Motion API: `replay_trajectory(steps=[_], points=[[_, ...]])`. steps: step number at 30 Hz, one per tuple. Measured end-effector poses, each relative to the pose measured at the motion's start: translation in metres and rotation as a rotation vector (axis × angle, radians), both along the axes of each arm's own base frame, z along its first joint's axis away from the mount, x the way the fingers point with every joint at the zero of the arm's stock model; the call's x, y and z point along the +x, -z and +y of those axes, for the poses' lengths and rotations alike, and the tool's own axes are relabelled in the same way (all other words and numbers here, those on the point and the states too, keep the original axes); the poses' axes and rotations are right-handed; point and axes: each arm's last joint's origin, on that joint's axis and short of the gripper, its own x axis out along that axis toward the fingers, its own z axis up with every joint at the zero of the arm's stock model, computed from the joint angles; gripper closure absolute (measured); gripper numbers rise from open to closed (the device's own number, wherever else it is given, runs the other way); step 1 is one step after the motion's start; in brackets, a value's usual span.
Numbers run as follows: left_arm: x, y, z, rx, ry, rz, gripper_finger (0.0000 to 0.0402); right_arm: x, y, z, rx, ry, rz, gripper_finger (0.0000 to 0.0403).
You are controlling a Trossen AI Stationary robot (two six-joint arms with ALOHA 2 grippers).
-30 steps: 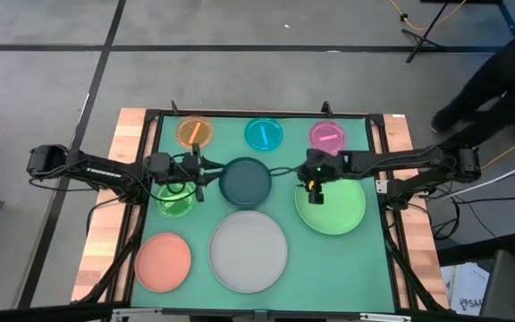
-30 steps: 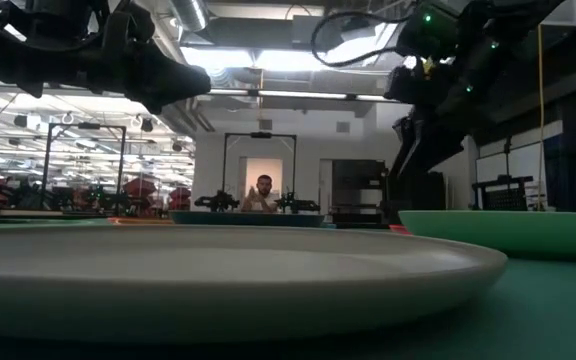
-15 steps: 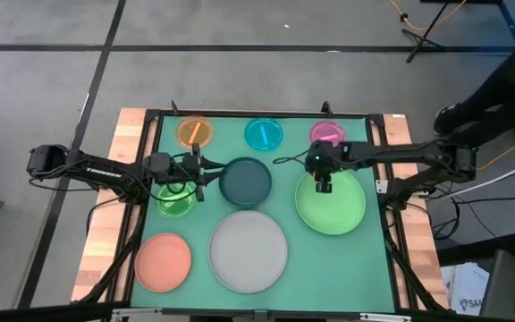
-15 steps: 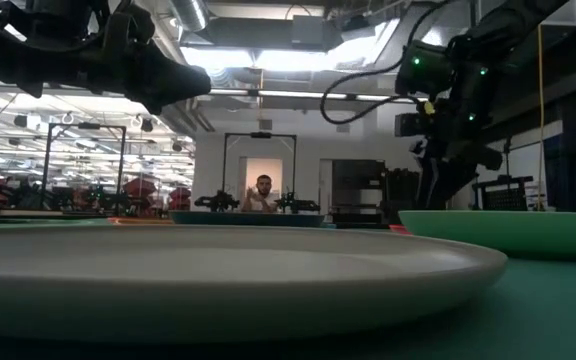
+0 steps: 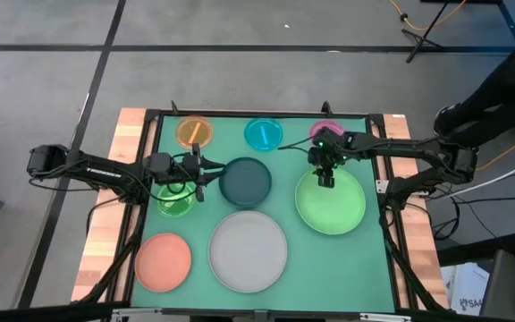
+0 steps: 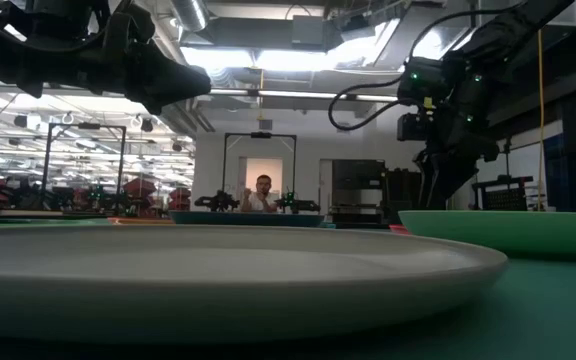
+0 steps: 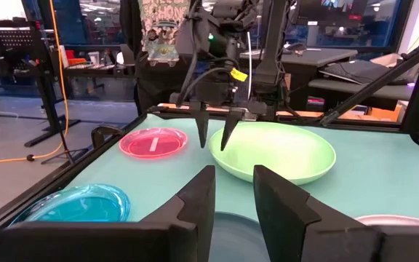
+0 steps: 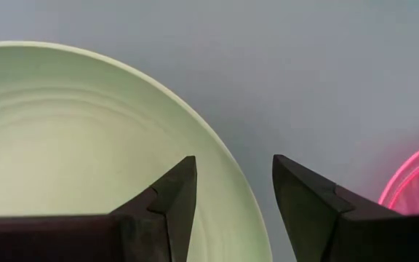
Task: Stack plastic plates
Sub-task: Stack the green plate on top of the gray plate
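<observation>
Green mat, eight round plates all lying flat and face up, so no long axis on any of them. Back row at 11, 12 and 1 o'clock: orange plate (image 5: 194, 131), cyan plate (image 5: 264, 133), magenta plate (image 5: 327, 132). Dark teal plate (image 5: 245, 181) sits near the centre, translucent green plate (image 5: 176, 198) at 9, light green plate (image 5: 330, 202) at 3, grey-white plate (image 5: 249, 249) at 6, salmon plate (image 5: 164, 261) at 7. Right gripper (image 5: 325, 182) points straight down over the light green plate's far rim, fingers partly open, nothing in them. Left gripper (image 5: 201, 174) hovers between translucent green and teal, fingers narrowly apart, empty.
</observation>
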Motion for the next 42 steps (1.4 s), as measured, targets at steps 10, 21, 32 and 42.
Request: replay_trajectory(steps=[10, 21, 32, 42], points=[[0.000, 0.000, 0.000, 0.000, 0.000, 0.000, 0.0312, 0.005, 0.013, -0.001, 0.029, -0.020, 0.040, 0.0231], [0.000, 0.000, 0.000, 0.000, -0.001, 0.001, 0.0312, 0.008, 0.030, -0.001, 0.099, -0.042, 0.099, 0.0294], [0.000, 0.000, 0.000, 0.000, -0.001, 0.001, 0.0312, 0.011, 0.022, 0.000, 0.190, -0.046, 0.088, 0.0396], [0.000, 0.000, 0.000, 0.000, -0.001, 0.000, 0.0312, 0.022, -0.024, -0.002, 0.286, 0.004, 0.012, 0.0401]])
